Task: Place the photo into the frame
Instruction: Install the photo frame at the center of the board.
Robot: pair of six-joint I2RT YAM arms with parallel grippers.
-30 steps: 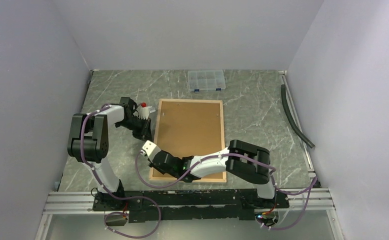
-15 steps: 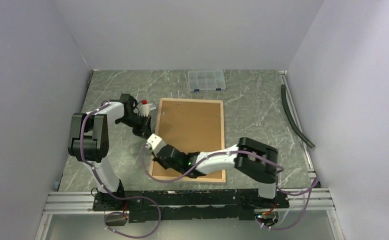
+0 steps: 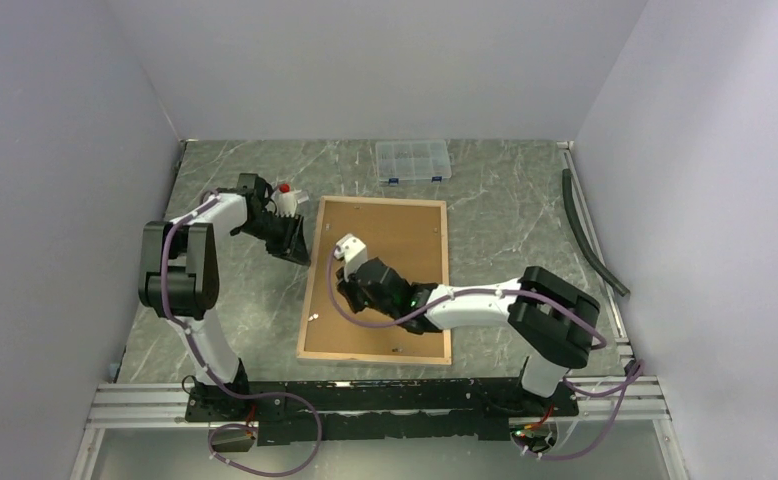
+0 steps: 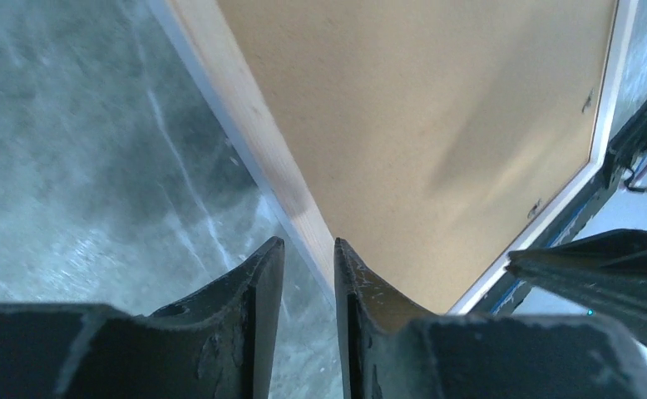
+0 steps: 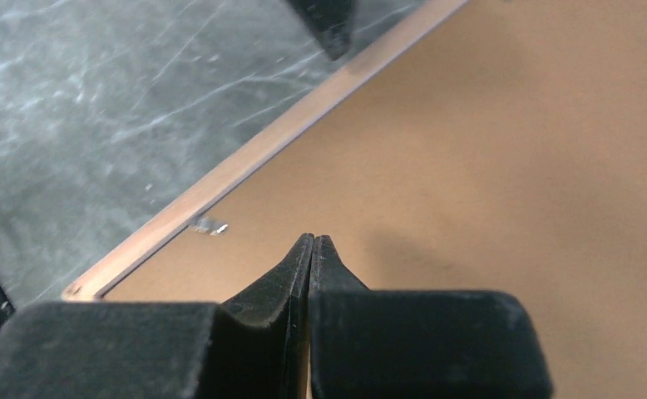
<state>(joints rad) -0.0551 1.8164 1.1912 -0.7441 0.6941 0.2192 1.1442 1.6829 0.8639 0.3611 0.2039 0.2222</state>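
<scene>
The frame (image 3: 446, 270) lies face down on the marble table, its light wood back up. The brown backing board (image 3: 395, 235) fills it. The photo is not in view. My left gripper (image 3: 300, 252) is at the frame's left border near its middle. In the left wrist view its fingers (image 4: 309, 243) stand a narrow gap apart over the wood border (image 4: 245, 108), holding nothing. My right gripper (image 3: 342, 288) is over the left part of the backing board. In the right wrist view it (image 5: 313, 237) is shut and empty, just above the board (image 5: 486, 150).
A clear compartment box (image 3: 414, 160) stands at the back. A black hose (image 3: 590, 235) lies along the right wall. A small metal tab (image 5: 210, 224) sits by the frame's left border, and also shows from the top (image 3: 315, 317). Walls close in on three sides.
My right gripper has moved from the frame's near left corner up over the board toward its left middle. My left gripper has shifted slightly toward the far corner.
</scene>
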